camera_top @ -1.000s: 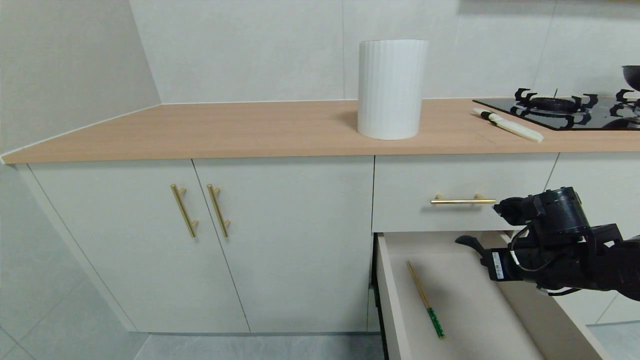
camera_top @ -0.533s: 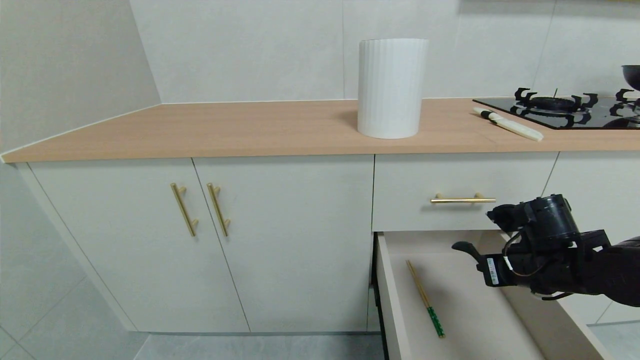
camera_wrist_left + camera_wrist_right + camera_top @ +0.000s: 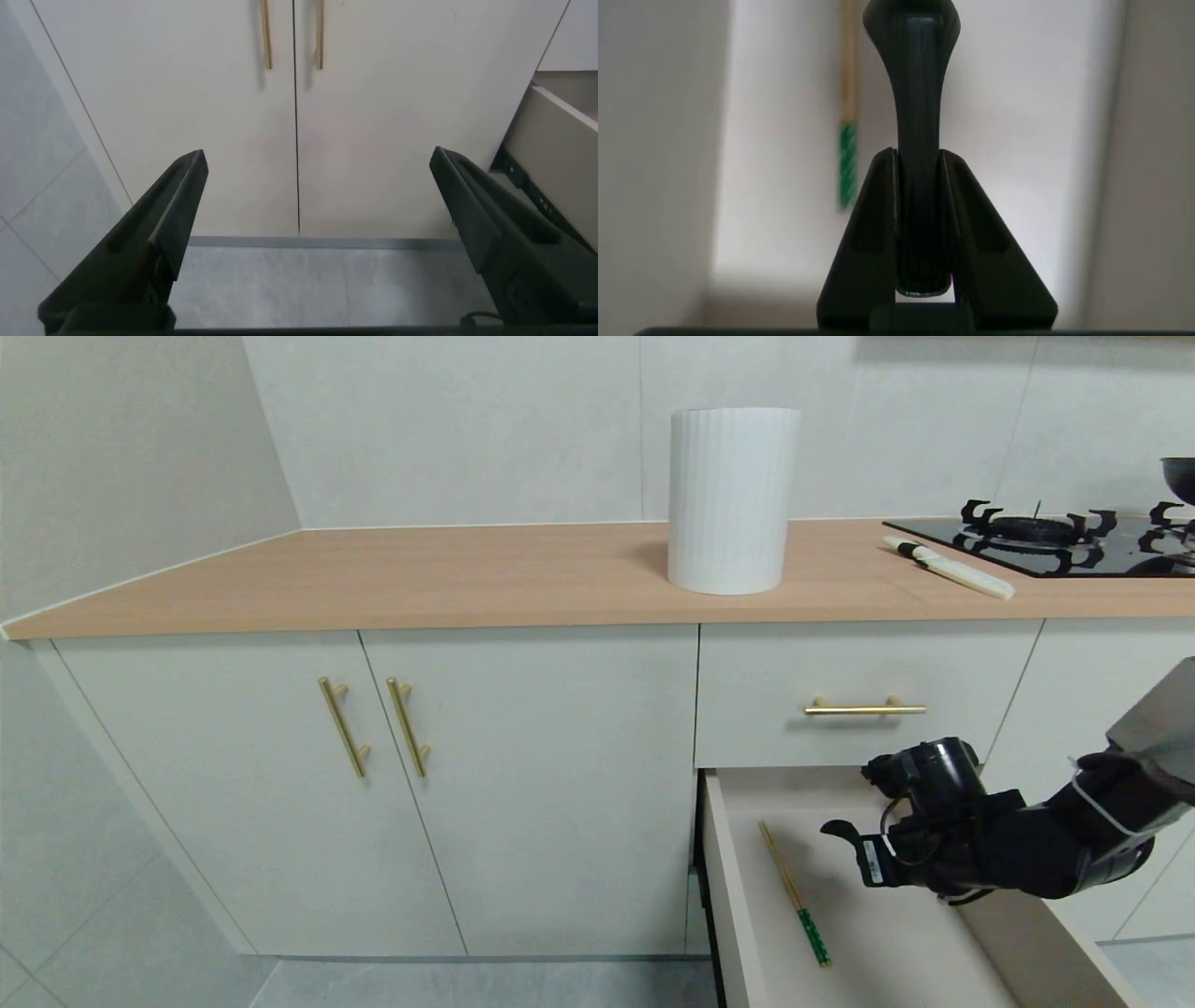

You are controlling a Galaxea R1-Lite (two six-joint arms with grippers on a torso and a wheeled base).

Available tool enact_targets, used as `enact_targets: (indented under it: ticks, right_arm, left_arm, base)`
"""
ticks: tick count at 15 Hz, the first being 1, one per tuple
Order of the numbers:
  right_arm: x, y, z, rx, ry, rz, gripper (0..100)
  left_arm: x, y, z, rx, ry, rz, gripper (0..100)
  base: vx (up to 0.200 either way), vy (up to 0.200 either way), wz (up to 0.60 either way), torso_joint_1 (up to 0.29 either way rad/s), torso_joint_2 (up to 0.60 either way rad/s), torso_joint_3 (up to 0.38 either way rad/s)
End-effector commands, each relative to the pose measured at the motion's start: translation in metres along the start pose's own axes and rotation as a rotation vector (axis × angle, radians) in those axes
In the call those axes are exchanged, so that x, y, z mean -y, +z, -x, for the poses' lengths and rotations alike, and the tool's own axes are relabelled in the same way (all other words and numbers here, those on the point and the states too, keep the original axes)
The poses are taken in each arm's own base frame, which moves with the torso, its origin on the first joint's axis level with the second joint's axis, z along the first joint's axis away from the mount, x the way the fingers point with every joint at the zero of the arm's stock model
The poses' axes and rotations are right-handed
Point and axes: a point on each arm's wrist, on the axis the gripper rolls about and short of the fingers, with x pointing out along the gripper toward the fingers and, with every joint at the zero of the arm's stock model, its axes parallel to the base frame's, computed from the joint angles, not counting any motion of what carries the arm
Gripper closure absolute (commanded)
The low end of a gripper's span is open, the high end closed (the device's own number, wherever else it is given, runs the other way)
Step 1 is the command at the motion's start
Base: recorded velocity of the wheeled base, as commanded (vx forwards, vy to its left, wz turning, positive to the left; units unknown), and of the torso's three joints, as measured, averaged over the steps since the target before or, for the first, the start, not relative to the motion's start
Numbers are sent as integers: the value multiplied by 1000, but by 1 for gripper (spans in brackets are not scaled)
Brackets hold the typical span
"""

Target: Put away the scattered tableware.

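Kitchen, wood surface (image 3: 467, 579) over pale cabinets (image 3: 523, 784). In open drawer (image 3: 730, 896): chopsticks (image 3: 794, 896) flat, long axis front to back, green ends toward drawer front. Right end effector (image 3: 834, 828) clenched above drawer. Left end effector (image 3: 318, 166) released.

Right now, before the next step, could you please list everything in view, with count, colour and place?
open drawer: one, pale, lower right
chopsticks: one pair, wood with green ends, in the open drawer
closed drawer: one, off-white, gold handle, above the open drawer
cabinet doors: two, off-white, gold handles, left of the drawers
countertop: one, light wood, over the cabinets
ribbed container: one, white, upright on the countertop
gas hob: one, black, far right of the countertop
knife: one, cream with black band, on the countertop beside the hob
right gripper: one, black, closed on a black spoon, above the open drawer
left gripper: one, black, open, facing the cabinet doors
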Motion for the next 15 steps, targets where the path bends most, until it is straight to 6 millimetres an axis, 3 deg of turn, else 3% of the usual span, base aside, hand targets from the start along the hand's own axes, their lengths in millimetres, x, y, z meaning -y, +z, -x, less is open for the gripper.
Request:
enact_targets:
  ticks: [1, 7, 10, 15]
  right_arm:
    - [3, -13, -29, -64, -8, -2, 100]
    - [5, -19, -69, -107, -21, -13, 100]
    - [6, -32, -84, -154, -36, -3, 100]
    - [5, -31, -90, -153, -47, -1, 100]
  left_arm:
    - [0, 0, 0, -1, 1, 0, 0]
    - [0, 0, 0, 0, 1, 0, 0]
    - [0, 0, 0, 0, 1, 0, 0]
    - [0, 0, 0, 0, 1, 0, 0]
  base:
    - [0, 0, 0, 0, 0, 0]
    - [0, 0, 0, 0, 0, 0]
    - [0, 0, 0, 0, 0, 0]
    - [0, 0, 0, 0, 0, 0]
